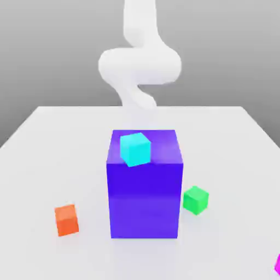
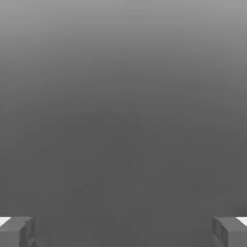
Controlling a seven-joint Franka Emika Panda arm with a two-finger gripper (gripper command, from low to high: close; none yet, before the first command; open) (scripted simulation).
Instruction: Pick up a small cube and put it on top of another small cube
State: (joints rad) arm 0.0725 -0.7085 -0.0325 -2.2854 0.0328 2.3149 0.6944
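a large blue block stands in the middle of the white bench, and a small cyan cube sits on its top face, turned a little askew. a green cube rests on the bench just beside the block on the exterior view's right; an orange cube lies near it on the left. the small magenta cube sits at the frame's lower right edge, well apart from the others. the white arm rises behind the block. in the hand view the gripper has its jaws spread wide, with nothing between its fingertips.
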